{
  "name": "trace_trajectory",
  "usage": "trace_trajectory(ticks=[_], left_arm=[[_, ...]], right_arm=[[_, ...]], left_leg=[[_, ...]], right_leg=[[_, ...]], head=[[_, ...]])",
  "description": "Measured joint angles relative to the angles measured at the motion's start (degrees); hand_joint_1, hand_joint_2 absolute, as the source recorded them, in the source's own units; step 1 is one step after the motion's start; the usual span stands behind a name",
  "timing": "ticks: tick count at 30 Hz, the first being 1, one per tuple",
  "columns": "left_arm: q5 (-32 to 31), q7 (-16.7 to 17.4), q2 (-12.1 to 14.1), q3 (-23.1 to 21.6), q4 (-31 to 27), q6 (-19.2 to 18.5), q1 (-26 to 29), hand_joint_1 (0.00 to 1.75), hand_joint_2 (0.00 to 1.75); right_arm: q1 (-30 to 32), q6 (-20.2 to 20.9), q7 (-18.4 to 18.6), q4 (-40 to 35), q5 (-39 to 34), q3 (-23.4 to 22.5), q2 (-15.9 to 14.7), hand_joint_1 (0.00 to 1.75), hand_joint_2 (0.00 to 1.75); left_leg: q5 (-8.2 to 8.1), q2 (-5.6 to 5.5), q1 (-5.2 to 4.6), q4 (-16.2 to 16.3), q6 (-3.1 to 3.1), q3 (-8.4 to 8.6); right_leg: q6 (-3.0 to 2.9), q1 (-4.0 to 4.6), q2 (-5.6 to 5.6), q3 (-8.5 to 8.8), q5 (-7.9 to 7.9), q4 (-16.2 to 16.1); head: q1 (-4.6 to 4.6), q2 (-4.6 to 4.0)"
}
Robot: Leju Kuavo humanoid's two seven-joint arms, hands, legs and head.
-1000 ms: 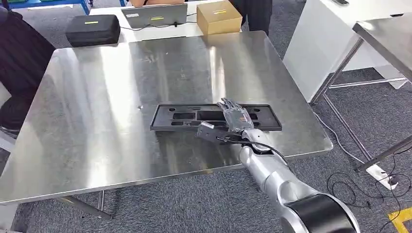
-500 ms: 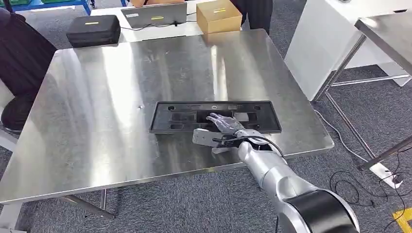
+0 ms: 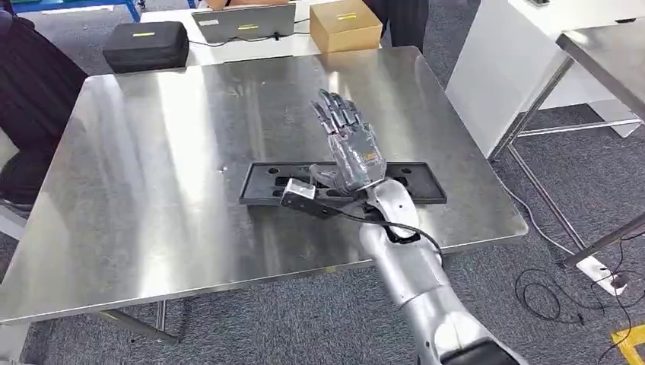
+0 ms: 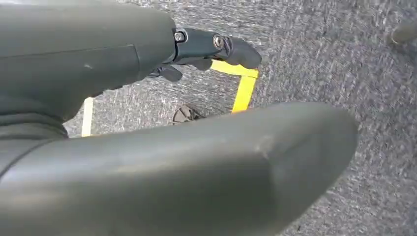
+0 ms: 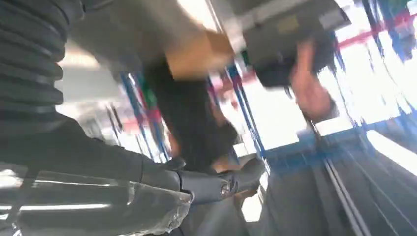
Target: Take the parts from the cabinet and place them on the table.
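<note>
- Change since a second ago: right hand (image 3: 351, 148), formerly lying low on the black part (image 3: 414, 192), is now raised above it, palm facing away from the camera and fingers pointing away toward the far side of the table; the part has stayed flat in much the same spot.
- Right hand: fingers spread apart, holding nothing, clear of the part's surface. Silver forearm runs in from the lower right, crossing the part's near edge. Right wrist view is motion-blurred; thumb and dark fingers (image 5: 211, 184) show against a smeared background.
- Black part: long, flat, rectangular plastic panel with cut-outs, lying on the steel table (image 3: 152, 175), near the front edge, right of centre. Its middle is hidden behind the wrist.
- Left hand (image 4: 211, 49): seen in the left wrist view over grey carpet (image 4: 344, 64) with yellow floor tape (image 4: 244, 91); dark fingers curl in a little with nothing in them, but whether they are closed cannot be told.
- Steel table: brushed, reflective top on a metal frame.
- Beyond the far edge: black case (image 3: 144, 46), laptop (image 3: 243, 23), cardboard box (image 3: 344, 24) on a white surface.
- Right of the table: white cabinet (image 3: 517, 68), second steel table (image 3: 608, 53), cables (image 3: 563, 293) on the carpet.
- Left edge: a person in dark clothing (image 3: 34, 91).
</note>
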Motion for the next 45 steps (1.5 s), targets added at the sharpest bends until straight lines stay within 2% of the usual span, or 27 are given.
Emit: trace_trajectory(ticks=[1, 4, 5, 7, 9, 11, 12, 14, 18, 20, 22, 26, 29, 30, 31, 32, 34, 35, 36, 37, 38, 39, 40, 41, 42, 44, 45], left_arm=[[0.0, -0.1, -0.1, 0.0, 0.0, 0.1, 0.0, 0.0, 0.0], [0.0, -1.3, -0.3, 0.7, 0.0, 0.9, 0.0, 0.0, 0.0], [0.1, -1.6, -0.4, 0.9, 0.0, 1.2, 0.0, 0.0, 0.0], [0.0, -2.4, -0.6, 1.0, 0.0, 2.0, 0.0, 0.0, 0.0], [0.0, -2.8, -0.8, 1.3, 0.0, 2.4, 0.1, 0.0, 0.0], [0.0, -2.9, -0.9, 1.4, 0.0, 2.4, 0.1, 0.0, 0.0], [0.0, -3.2, -0.9, 1.4, 0.0, 2.9, 0.0, 0.0, 0.0], [0.0, -3.9, -1.0, 1.8, 0.0, 4.4, 0.0, 0.0, 0.0], [0.5, -4.0, -1.2, 2.7, 0.0, 5.3, 0.2, 0.0, 0.0], [1.0, -3.3, -1.3, 3.5, 0.0, 5.4, 0.3, 0.0, 0.0], [1.3, -2.8, -1.4, 3.9, 0.0, 5.7, 0.3, 0.0, 0.0], [1.7, -2.3, -1.7, 4.8, 0.0, 6.1, 0.3, 0.0, 0.0], [2.1, -2.3, -1.9, 5.3, 0.0, 6.0, 0.3, 0.0, 0.0], [2.2, -2.3, -2.1, 5.3, 0.0, 5.9, 0.3, 0.0, 0.0], [2.2, -2.3, -2.3, 5.3, 0.0, 5.9, 0.2, 0.0, 0.0], [2.2, -2.4, -2.3, 5.3, 0.0, 5.9, 0.2, 0.0, 0.0], [2.3, -2.3, -2.4, 5.6, 0.0, 5.9, 0.2, 0.0, 0.0], [2.4, -2.3, -2.5, 5.7, 0.0, 5.8, 0.2, 0.0, 0.0], [2.5, -2.3, -2.5, 5.8, 0.0, 5.9, 0.2, 0.0, 0.0], [2.8, -2.3, -2.7, 6.0, 0.0, 5.9, 0.3, 0.0, 0.0], [2.9, -2.3, -2.8, 6.3, 0.0, 5.9, 0.3, 0.0, 0.0], [3.0, -2.3, -2.9, 6.5, 0.0, 5.9, 0.3, 0.0, 0.0], [3.0, -2.3, -3.0, 6.5, 0.0, 5.9, 0.3, 0.0, 0.0], [3.0, -2.3, -3.0, 6.6, 0.0, 5.9, 0.3, 0.0, 0.0], [3.0, -2.4, -3.0, 6.6, 0.0, 5.9, 0.3, 0.0, 0.0], [3.0, -2.5, -3.1, 6.6, 0.0, 5.8, 0.3, 0.0, 0.0], [3.0, -2.5, -3.0, 6.6, 0.0, 5.8, 0.4, 0.0, 0.0]], right_arm=[[1.3, -1.4, 0.3, -2.9, 0.2, 0.3, -0.3, 0.0, 1.75], [6.7, -9.9, 0.3, -12.6, -3.1, 0.7, -1.7, 0.0, 1.75], [8.5, -12.1, -0.5, -15.3, -6.4, 0.7, -2.2, 0.0, 1.75], [13.1, -15.3, -3.9, -21.0, -17.8, 0.7, -3.2, 0.0, 1.75], [16.2, -15.6, -7.1, -26.0, -25.7, 0.4, -4.3, 0.0, 1.75], [17.9, -15.6, -8.0, -27.9, -26.3, 0.2, -4.9, 0.0, 1.75], [18.9, -15.6, -8.9, -29.5, -28.9, -0.1, -5.0, 0.0, 1.75], [22.3, -15.3, -13.3, -32.7, -41.7, -1.3, -5.1, 0.0, 1.75], [29.9, -12.8, -19.1, -36.1, -55.6, -4.3, -5.3, 0.0, 1.75], [33.6, -12.0, -20.6, -37.0, -58.0, -5.2, -5.2, 0.0, 1.75], [36.2, -11.2, -20.8, -37.8, -60.2, -6.1, -5.2, 0.0, 1.75], [40.8, -10.8, -21.1, -38.3, -60.5, -7.1, -5.1, 0.0, 1.75], [43.1, -10.4, -21.1, -38.9, -59.5, -7.7, -4.8, 0.0, 1.75], [43.5, -10.4, -21.1, -39.2, -59.5, -7.8, -4.7, 0.0, 1.75], [43.9, -10.4, -21.2, -39.3, -59.4, -8.0, -4.7, 0.0, 1.75], [44.1, -10.4, -21.2, -39.3, -59.3, -8.2, -4.7, 0.0, 1.75], [44.6, -10.0, -21.1, -39.3, -58.8, -8.6, -4.7, 0.0, 1.75], [44.9, -9.5, -21.0, -39.3, -58.4, -8.8, -4.7, 0.0, 1.75], [45.1, -9.2, -20.8, -39.3, -58.2, -9.0, -4.6, 0.0, 1.75], [45.2, -8.9, -20.7, -39.3, -57.9, -9.1, -4.6, 0.0, 1.75], [45.3, -8.4, -20.7, -39.3, -57.3, -9.2, -4.5, 0.0, 1.75], [45.3, -8.3, -20.7, -39.3, -57.0, -9.4, -4.5, 0.0, 1.75], [45.3, -8.2, -20.7, -39.3, -56.9, -9.4, -4.4, 0.0, 1.75], [45.4, -8.2, -20.6, -39.3, -56.7, -9.5, -4.3, 0.0, 1.75], [45.5, -8.2, -20.6, -39.3, -56.5, -9.6, -4.1, 0.0, 1.75], [45.6, -8.2, -20.6, -39.3, -56.5, -9.9, -4.0, 0.0, 1.75], [45.6, -8.2, -20.6, -39.3, -56.5, -9.9, -4.0, 0.0, 1.75]], left_leg=[[-0.01, -0.03, -0.22, 0.0, 0.16, 0.01], [-0.1, -0.11, -0.63, 0.0, 0.9, -0.02], [-0.13, -0.12, -0.71, 0.0, 1.01, -0.01], [-0.13, -0.13, -0.81, 0.0, 1.28, -0.02], [-0.22, -0.12, -0.92, 0.0, 1.47, -0.05], [-0.18, 0.0, -1.06, 0.0, 1.57, -0.05], [-0.12, 0.0, -1.08, 0.0, 1.69, -0.02], [-0.21, -0.11, -1.1, 0.0, 1.94, 0.07], [-0.17, -0.2, -1.14, 0.0, 2.09, -0.01], [-0.12, -0.17, -1.18, 0.0, 2.17, -0.05], [-0.34, -0.14, -1.32, 0.2, 2.41, -0.01], [-0.56, -0.16, -1.41, 0.4, 2.77, -0.03], [-0.67, -0.17, -1.68, 0.4, 3.28, 0.05], [-0.12, -0.14, -1.27, -0.6, 3.85, 0.6], [0.21, 0.02, -1.12, -1.1, 4.27, 1.02], [0.49, 0.21, -0.98, -1.2, 4.79, 1.04], [0.53, 0.2, -1.1, -1.2, 4.82, 0.78], [0.56, 0.19, -1.2, -1.2, 4.81, 0.62], [0.67, 0.17, -1.31, -1.2, 4.75, 0.53], [0.77, 0.14, -1.39, -1.2, 4.59, 0.42], [0.87, 0.09, -1.43, -1.1, 4.43, 0.38], [0.98, -0.01, -1.43, -1.1, 4.24, 0.34], [1.07, -0.04, -1.47, -0.9, 4.03, 0.32], [0.9, -0.07, -1.95, -0.7, 3.58, 0.24], [0.86, -0.06, -1.83, -0.7, 3.21, 0.27], [1.16, -0.08, -1.52, -0.8, 2.53, 0.34], [1.25, -0.06, -1.39, -0.7, 2.3, 0.2]], right_leg=[[0.12, 0.06, -0.07, -0.09, 0.05, -0.1], [0.2, -0.26, -0.22, 0.05, 0.08, -0.4], [0.25, -0.35, -0.22, 0.09, 0.1, -0.5], [0.36, -0.43, -0.26, 0.18, 0.16, -0.6], [0.56, -0.52, -0.26, 0.19, 0.26, -0.7], [1.03, -0.66, -0.14, 0.11, 0.34, -0.7], [1.1, -0.7, -0.15, 0.06, 0.35, -0.8], [1.34, -0.77, -0.26, -0.33, 0.21, -0.8], [1.65, -0.76, -0.41, 0.32, 0.19, -0.8], [1.76, -0.74, -0.37, 0.24, 0.31, -0.7], [1.84, -1.11, -0.38, 0.26, 0.28, -0.8], [2.03, -1.21, -0.39, 0.36, 0.19, -0.8], [2.68, -1.43, -0.39, 0.57, 0.3, -1.1], [2.97, -1.01, -0.42, 0.57, 0.08, -0.9], [2.66, -1.37, -0.45, -0.15, -0.87, 0.7], [1.91, -1.19, -0.39, -1.95, -3.4, 4.7], [1.25, -1.18, -0.4, -6.24, -7.57, 13.9], [1.31, -1.11, -0.4, -7.79, -8.74, 17.3], [1.59, -0.98, -0.4, -8.0, -8.71, 18.0], [1.92, -0.96, -0.4, -6.58, -7.73, 15.8], [2.25, -0.94, -0.4, -3.99, -6.15, 11.3], [2.5, -0.95, -0.41, -0.35, -4.32, 5.2], [2.41, -0.98, -0.42, 2.83, -3.23, 0.1], [1.85, -0.43, -0.41, 2.58, -2.63, -0.6], [1.07, -0.55, -0.41, 2.51, -2.24, -0.7], [0.32, -0.08, -0.42, 2.5, -2.03, -0.7], [-0.19, -0.58, -0.47, 2.55, -1.65, -0.9]], head=[[-0.09, 0.0], [-0.09, 0.0], [0.0, 0.0], [-0.04, 0.0], [-0.02, 0.0], [-0.07, 0.0], [-0.07, 0.0], [-0.04, 0.0], [-0.09, 0.0], [-0.09, 0.0], [-0.07, 0.0], [-0.09, 0.0], [-0.09, 0.0], [-0.07, 0.0], [-0.04, 0.0], [0.09, 0.0], [0.13, 0.0], [0.17, 0.0], [0.18, 0.0], [0.13, 0.0], [0.2, 0.0], [0.13, 0.0], [0.22, 0.0], [0.15, 0.0], [0.09, 0.0], [-0.02, 0.0], [0.11, 0.0]])
